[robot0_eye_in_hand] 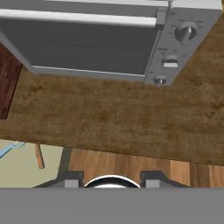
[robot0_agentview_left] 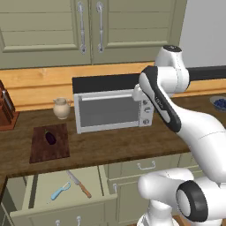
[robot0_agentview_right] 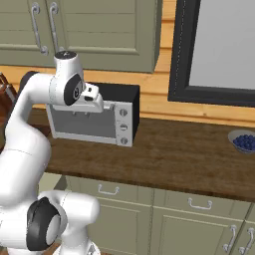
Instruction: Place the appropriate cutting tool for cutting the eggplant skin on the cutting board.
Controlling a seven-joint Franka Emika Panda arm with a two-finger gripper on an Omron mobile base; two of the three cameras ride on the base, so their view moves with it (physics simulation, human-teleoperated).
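The light blue peeler (robot0_agentview_left: 60, 191) lies in the open drawer (robot0_agentview_left: 33, 194) below the counter, left of the knife (robot0_agentview_left: 79, 184) with the orange-brown handle. A small dark eggplant (robot0_agentview_left: 50, 137) rests on the reddish-brown cutting board (robot0_agentview_left: 42, 152) at the counter's left. My gripper (robot0_eye_in_hand: 111, 180) hangs open and empty above the counter's front edge, in front of the toaster oven (robot0_eye_in_hand: 87, 43). It is well to the right of the board and the drawer. In the hand view the peeler's (robot0_eye_in_hand: 6, 150) end and the knife's handle (robot0_eye_in_hand: 39, 156) show at the lower left.
The toaster oven (robot0_agentview_left: 112, 108) stands at mid-counter with a small cream jug (robot0_agentview_left: 62, 108) to its left. A wooden knife block (robot0_agentview_left: 6, 110) sits at the far left. A bowl of blueberries (robot0_agentview_right: 245, 142) is at the far right. Wall cabinets hang above.
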